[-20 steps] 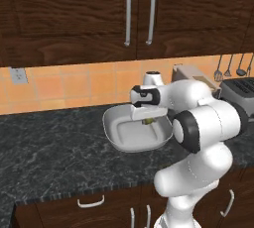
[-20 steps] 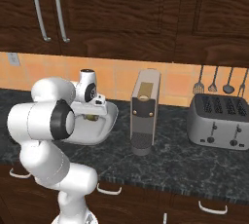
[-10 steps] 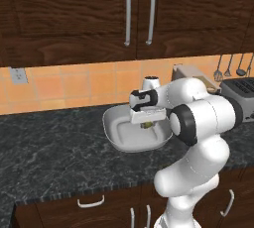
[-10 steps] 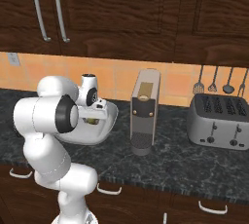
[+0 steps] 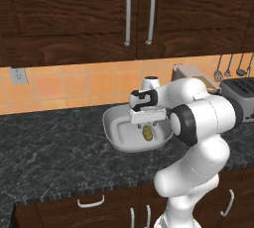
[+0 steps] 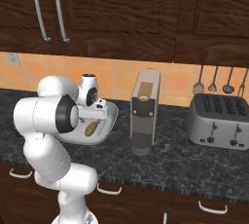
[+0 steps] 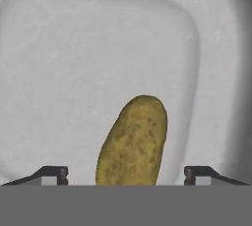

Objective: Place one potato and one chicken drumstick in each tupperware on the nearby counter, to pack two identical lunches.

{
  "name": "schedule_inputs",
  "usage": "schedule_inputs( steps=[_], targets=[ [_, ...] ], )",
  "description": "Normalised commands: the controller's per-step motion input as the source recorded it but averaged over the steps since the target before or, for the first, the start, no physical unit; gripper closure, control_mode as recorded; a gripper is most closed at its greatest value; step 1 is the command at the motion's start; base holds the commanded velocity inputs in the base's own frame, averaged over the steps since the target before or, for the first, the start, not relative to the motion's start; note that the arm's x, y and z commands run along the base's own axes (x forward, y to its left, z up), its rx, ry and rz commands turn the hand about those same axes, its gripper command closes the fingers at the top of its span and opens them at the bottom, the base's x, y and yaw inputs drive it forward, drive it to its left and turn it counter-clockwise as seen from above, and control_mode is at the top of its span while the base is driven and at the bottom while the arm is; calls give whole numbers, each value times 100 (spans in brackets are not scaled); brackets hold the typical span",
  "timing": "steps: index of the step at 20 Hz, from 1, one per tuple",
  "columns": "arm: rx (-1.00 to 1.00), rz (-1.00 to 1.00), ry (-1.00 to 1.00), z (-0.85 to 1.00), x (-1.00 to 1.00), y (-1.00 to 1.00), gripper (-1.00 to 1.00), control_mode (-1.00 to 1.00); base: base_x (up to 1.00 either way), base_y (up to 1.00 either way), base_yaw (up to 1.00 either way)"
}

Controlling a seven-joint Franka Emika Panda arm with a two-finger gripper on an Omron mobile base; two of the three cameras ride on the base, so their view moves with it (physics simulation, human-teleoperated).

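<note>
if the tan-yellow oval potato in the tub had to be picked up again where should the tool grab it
Probably across the middle of the tan-yellow oval potato, coming straight down from above. It lies flat on the floor of the pale grey-white tupperware, away from the walls, and its narrow width fits between the open tool's fingers.

Dark wood cabinets (image 5: pixel 99 14) (long silver handles) above an orange tiled backsplash (image 5: pixel 74 85).

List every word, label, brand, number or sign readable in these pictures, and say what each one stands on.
None: no readable text in any view.
The coffee machine has a tan front panel with no lettering.
The toaster has knobs and buttons, with markings too small to tell.
The tupperware, the potato in it, the counter and the cabinet doors are plain.
</note>
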Motion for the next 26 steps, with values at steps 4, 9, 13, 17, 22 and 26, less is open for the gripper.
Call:
schedule_inputs(
  steps=[4,9,13,17,22,26],
  targets=[
    [0,0,-3,41,-76,0,-100,-100,0,0,0],
    [0,0,-4,50,-100,0,-100,-100,0,0,0],
    [0,0,-8,37,-100,0,-100,-100,0,0,0],
    [0,0,-15,42,-100,-5,-100,-100,0,0,0],
    [0,0,-8,60,-98,-18,-100,-100,0,0,0],
    [0,0,-2,82,-89,-28,-100,-100,0,0,0]
  ],
)
